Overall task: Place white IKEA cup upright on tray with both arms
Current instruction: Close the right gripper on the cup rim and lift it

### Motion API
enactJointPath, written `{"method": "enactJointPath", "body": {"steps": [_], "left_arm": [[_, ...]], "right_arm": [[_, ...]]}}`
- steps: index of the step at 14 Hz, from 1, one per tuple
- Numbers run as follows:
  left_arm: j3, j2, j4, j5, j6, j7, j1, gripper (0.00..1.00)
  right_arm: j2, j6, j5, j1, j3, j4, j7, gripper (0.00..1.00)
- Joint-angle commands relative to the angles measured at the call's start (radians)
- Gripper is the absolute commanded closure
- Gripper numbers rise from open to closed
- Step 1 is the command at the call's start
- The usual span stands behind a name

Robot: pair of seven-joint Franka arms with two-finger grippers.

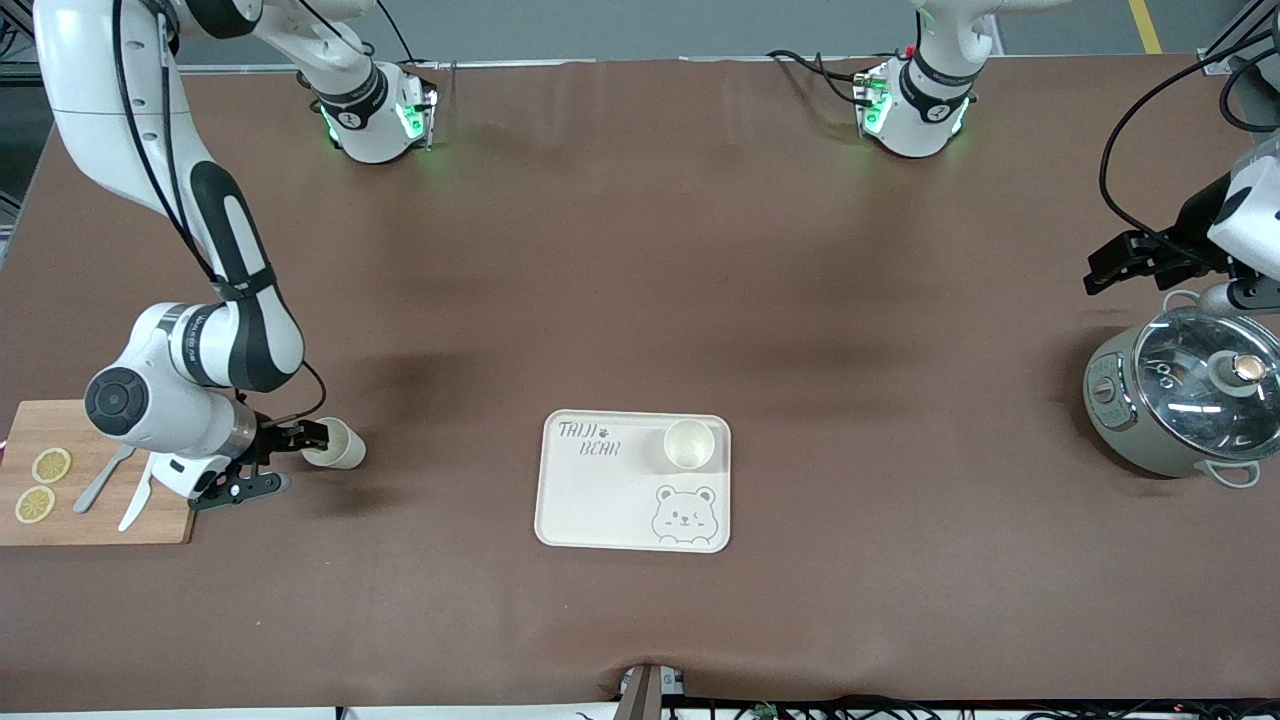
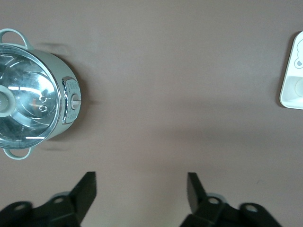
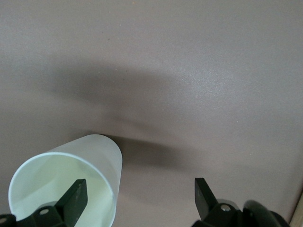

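Robot lab; two arms at brown-covered table

one white cup by the cutting board, lying on its side on the table. one cream tray with bear print. one wooden cutting board, carrying two lemon slices, one spoon and one white knife. one grey pot with one glass lid. two robot arms, so two grippers: one left gripper and one right gripper. one brown table.
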Motion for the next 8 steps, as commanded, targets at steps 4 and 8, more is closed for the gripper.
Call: {"method": "enactJointPath", "body": {"steps": [4,8], "left_arm": [[0.009,-0.027,-0.032,0.02,0.031,0.026,-0.011,0.0],[0.009,-0.019,-0.027,0.02,0.034,0.026,-0.011,0.0]], "right_arm": [[-0.008,0.013,0.071,0.001,0.0,-0.015,-0.022,0.31],[-0.008,0.013,0.078,0.001,0.0,-0.015,-0.021,0.51]]}}
